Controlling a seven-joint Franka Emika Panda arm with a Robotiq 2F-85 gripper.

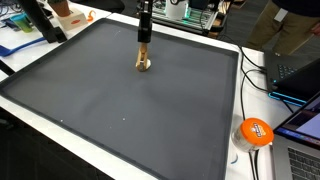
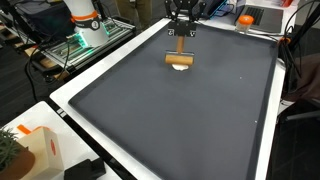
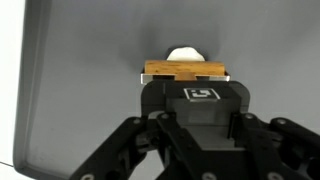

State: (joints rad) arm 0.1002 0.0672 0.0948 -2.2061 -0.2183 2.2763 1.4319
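On the big gray mat [image 1: 90,110], near the middle of one edge, the wooden cylinder [image 1: 144,66] seems to rest, and the gripper [image 1: 143,41] is clamped about half open on its stick, so grabbing looks done, letting go not yet.

dark grey mat [image 1: 120,110] on white table [image 2: 100,68], laptops [image 1: 298,70] and cables [image 1: 258,75] alongside.
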